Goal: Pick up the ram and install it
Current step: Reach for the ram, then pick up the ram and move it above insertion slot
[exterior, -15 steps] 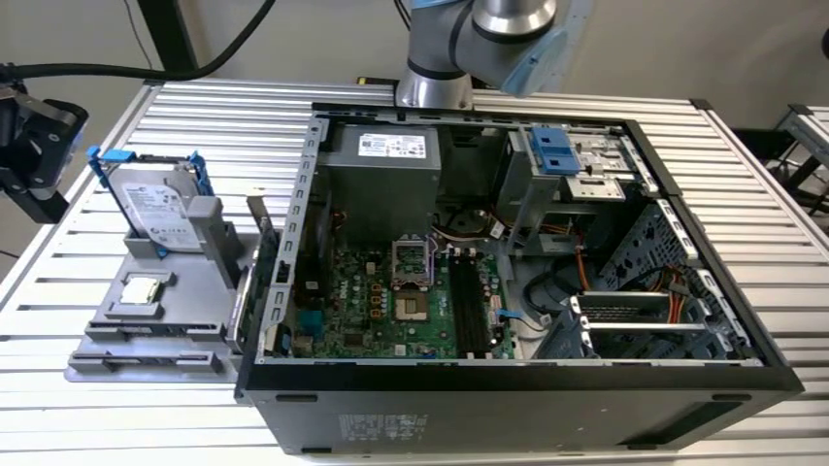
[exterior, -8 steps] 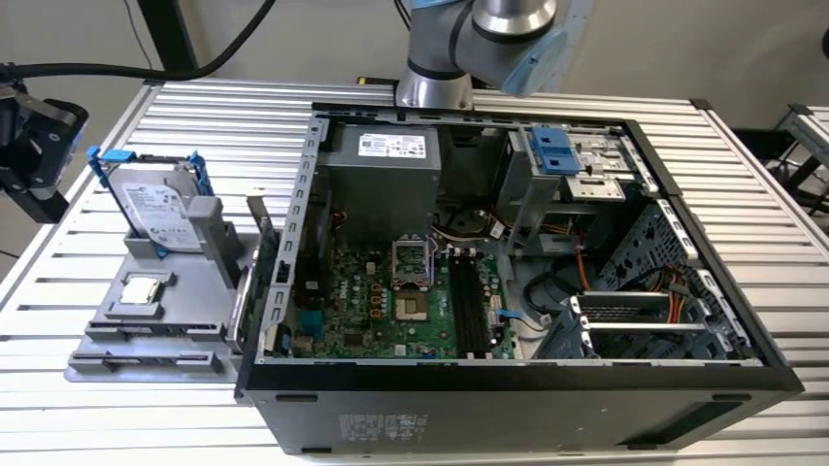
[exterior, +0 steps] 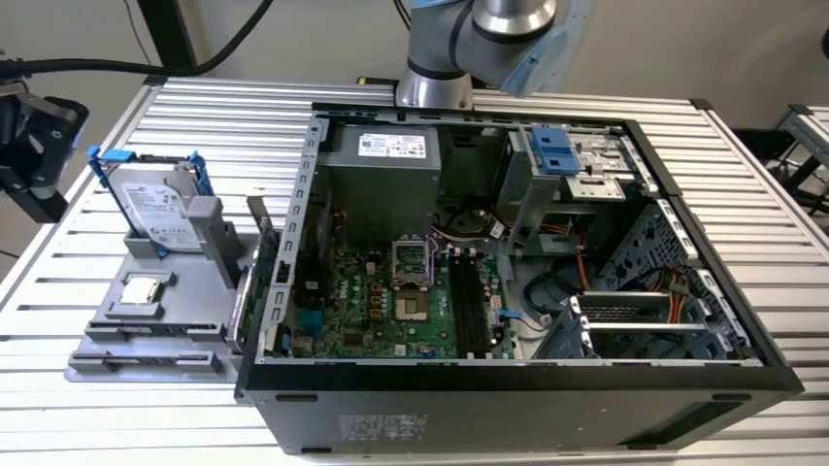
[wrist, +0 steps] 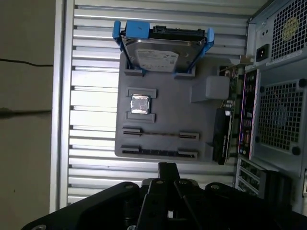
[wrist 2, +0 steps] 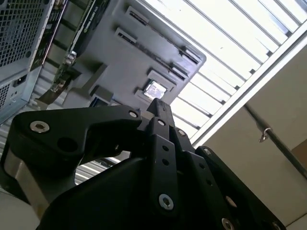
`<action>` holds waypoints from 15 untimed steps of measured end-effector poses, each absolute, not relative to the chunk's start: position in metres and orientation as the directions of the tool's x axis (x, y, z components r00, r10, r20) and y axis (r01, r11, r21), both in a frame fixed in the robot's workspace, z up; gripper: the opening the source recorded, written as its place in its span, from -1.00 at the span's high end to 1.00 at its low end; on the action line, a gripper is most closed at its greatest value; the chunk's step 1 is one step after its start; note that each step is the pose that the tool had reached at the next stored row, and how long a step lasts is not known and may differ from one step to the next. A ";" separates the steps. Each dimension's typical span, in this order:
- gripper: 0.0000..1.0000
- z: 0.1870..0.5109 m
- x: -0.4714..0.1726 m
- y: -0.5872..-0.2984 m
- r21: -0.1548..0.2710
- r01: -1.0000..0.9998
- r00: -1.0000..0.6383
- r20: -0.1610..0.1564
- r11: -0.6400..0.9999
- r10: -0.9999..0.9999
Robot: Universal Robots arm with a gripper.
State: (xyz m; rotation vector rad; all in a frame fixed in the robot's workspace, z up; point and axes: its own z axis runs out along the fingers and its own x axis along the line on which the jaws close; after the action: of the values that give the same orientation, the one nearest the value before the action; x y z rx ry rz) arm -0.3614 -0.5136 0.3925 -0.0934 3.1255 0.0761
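The ram (wrist: 158, 153) seems to stand on edge in the gray tray (wrist: 165, 120), in the slot farthest from the hard drive (wrist: 160, 52), not yet picked up. The end effector (wrist: 168, 166) hovers just off the tray's edge, fingers together and empty. Pickup and installing both remain.

My pincer (exterior: 39, 199) hangs at the exterior view's left edge, over the rim of the slatted metal surface (exterior: 220, 107). Just beside it, toward the exterior view's right, sits a grey holder tray (exterior: 194, 325). On the tray, a silver hard drive (exterior: 162, 209) in a blue bracket stands propped up, nearest my pincer. A small square silver chip (exterior: 143, 289) lies flat just past it. Beyond the tray, well apart from my pincer, the open computer case (exterior: 725, 379) lies on its side, showing its green motherboard (exterior: 376, 306).
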 end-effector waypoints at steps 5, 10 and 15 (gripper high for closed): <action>1.00 0.393 -0.361 -0.514 0.048 -0.150 -0.989 -0.015 0.987 -0.150; 1.00 0.393 -0.361 -0.514 0.048 -0.219 -0.976 -0.015 0.974 -0.219; 1.00 0.393 -0.361 -0.514 0.048 -0.284 -0.959 -0.015 0.958 -0.284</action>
State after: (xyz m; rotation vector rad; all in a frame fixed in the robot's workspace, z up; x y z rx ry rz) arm -0.3614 -0.5136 0.3925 -0.4494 3.1001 0.0782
